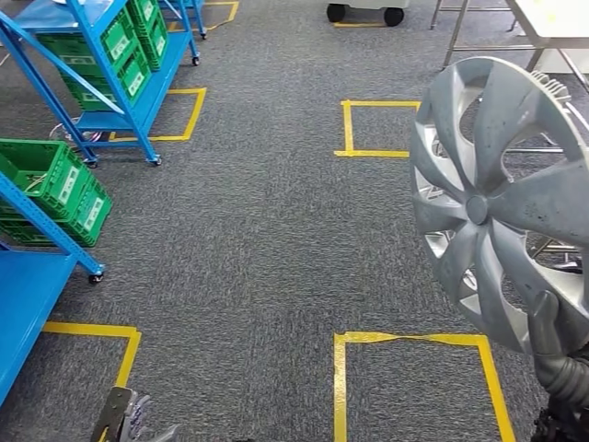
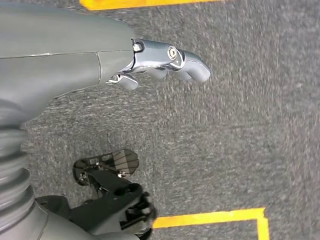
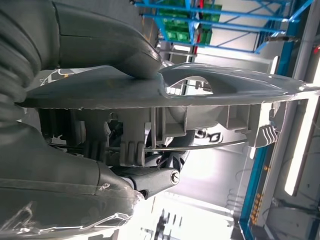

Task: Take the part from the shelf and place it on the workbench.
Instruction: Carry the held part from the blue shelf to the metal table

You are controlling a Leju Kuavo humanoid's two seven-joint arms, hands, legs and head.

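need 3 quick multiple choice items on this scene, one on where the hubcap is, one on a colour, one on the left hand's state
1. Where is the silver hubcap?
A. on the carpet
B. held up by the right hand
C. in a green crate

2. What colour is the floor tape?
A. yellow
B. red
C. white

3. The left hand is:
A. holding a crate
B. gripping a shelf post
C. holding nothing

Answers:
1 B, the hand grips its lower rim in the head view.
2 A, yellow squares mark the grey carpet.
3 C, its fingers hang apart over bare carpet.

Open grey carpet floor [image 1: 264, 239] ahead; left side is bounded by blue metal shelving [image 1: 104, 92] loaded with green plastic crates [image 1: 63, 189]; right side is blocked by silver plastic wheel cover [image 1: 500, 198].
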